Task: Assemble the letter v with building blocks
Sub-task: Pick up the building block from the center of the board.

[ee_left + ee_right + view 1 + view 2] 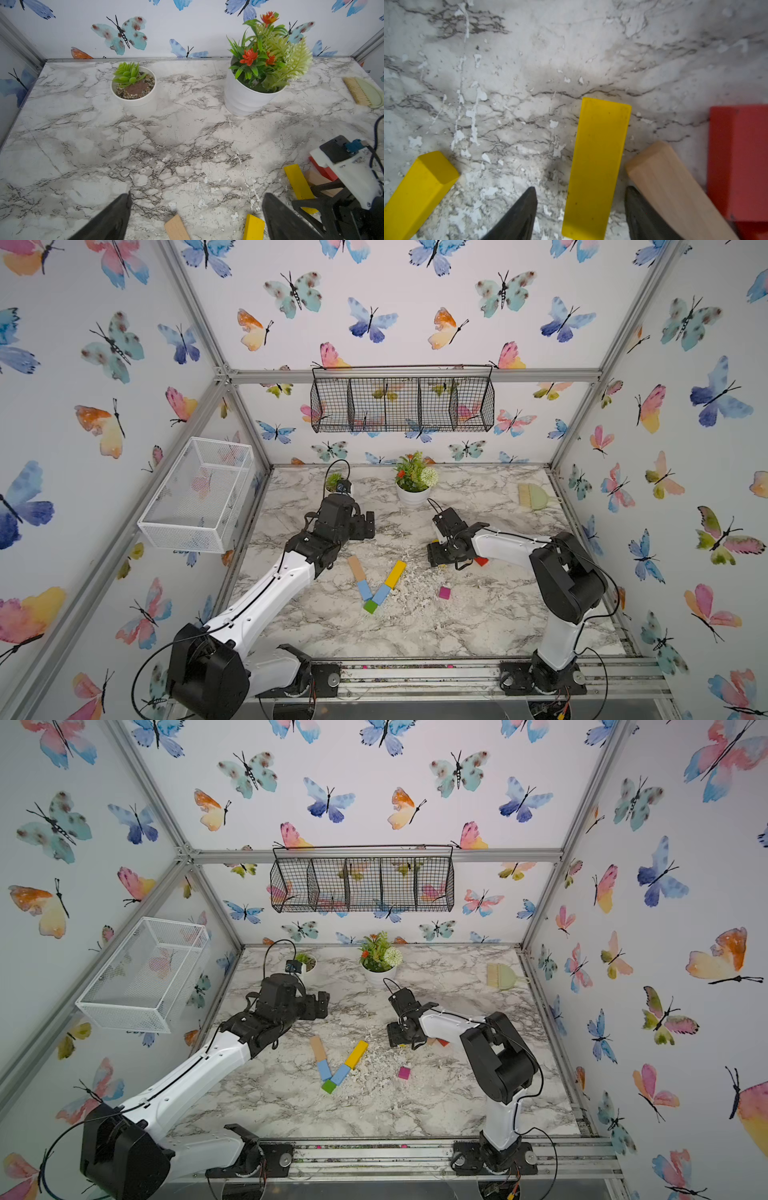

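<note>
- Lying flat on the marble bench in both top views, the letter v is partly built: a green cube at its point, two light blue blocks rising from it, then a tan arm bar on the side nearer the left tool and a yellow arm bar nearer the right tool
- The left tool hangs above the bench past the tan arm bar's far end, apart from it; the right tool is low just beside the yellow arm bar's far end, a red block showing under its wrist, its jaws unreadable from up here
- A magenta cube lies alone, apart from the right tool and the letter v
- From the left wrist, the left tool is spread wide and empty, bare bench between its fingers; the ends of the tan arm bar and yellow arm bar lie below it, untouched; the right tool stands over a loose yellow bar
- From the right wrist, the right tool is partly spread and straddles the loose yellow bar, one finger along each long side; a strip of bench shows between each of its fingers and the bar, so nothing is pinched; a loose tan bar lies close against the outside of one finger, the red block just beyond, and the yellow arm bar lies apart on the opposite side
</note>
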`<act>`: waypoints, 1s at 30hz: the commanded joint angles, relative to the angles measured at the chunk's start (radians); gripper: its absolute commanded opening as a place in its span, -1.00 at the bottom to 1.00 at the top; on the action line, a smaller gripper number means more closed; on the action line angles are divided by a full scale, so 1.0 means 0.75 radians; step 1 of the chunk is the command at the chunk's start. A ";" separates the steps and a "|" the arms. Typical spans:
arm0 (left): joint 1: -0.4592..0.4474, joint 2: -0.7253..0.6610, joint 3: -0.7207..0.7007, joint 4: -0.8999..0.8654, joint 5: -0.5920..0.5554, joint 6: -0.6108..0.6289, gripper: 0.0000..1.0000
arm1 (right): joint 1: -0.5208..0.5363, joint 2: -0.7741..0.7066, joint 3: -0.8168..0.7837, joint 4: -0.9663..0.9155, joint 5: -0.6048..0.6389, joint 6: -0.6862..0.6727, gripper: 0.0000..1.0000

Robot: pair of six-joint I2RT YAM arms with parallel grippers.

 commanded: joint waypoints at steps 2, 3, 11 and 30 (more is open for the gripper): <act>0.011 -0.023 -0.010 0.021 0.016 -0.006 0.97 | 0.007 0.050 0.020 -0.016 0.010 -0.014 0.18; 0.011 -0.022 -0.010 0.022 0.016 -0.006 0.97 | 0.008 0.052 0.022 -0.016 0.010 -0.018 0.13; 0.011 -0.023 -0.012 0.024 0.020 -0.006 0.97 | 0.025 0.052 0.046 -0.047 0.080 -0.080 -0.20; 0.011 -0.031 -0.015 0.025 0.016 -0.006 0.97 | 0.161 0.047 0.160 -0.180 0.130 -0.351 -0.51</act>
